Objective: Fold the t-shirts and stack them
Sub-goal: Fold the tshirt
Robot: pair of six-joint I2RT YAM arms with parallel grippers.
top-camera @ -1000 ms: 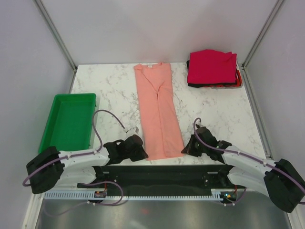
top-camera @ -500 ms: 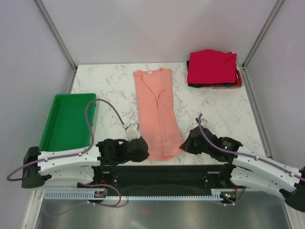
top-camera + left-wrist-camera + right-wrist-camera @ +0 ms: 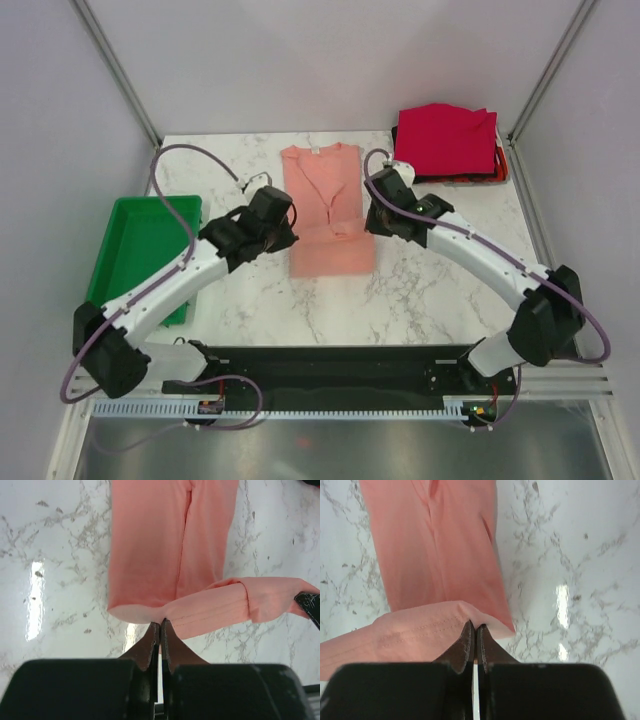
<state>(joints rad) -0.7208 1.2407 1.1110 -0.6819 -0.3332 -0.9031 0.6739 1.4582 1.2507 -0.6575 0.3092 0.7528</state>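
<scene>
Left gripper: jaws closed down to a hairline, pinching the left corner of the hem of the salmon-pink t-shirt. Right gripper: same, jaws clamped flat on the hem's right corner, with only thin cloth between the tips. In the left wrist view the stitched hem band runs from its tips off to the right, where the black tip of the other gripper shows at the frame edge. The shirt is a long narrow strip in the middle of the counter, collar at the far end. Its near part is doubled over the body, so the hem sits about mid-length, strung left to right between the two grippers, and the fold forms the near edge. The hem is held up above the layer under it. The stack of folded t-shirts is in the far right corner, well apart from the pink one. Crimson is on top, with black and orange-red edges showing underneath. The green tray sits at the left edge, with the left arm crossing its near right corner. The counter is white marble with grey veins, glossy, with light glare in both wrist views. Around it are plain pale walls with slanted aluminium posts at the far corners.
</scene>
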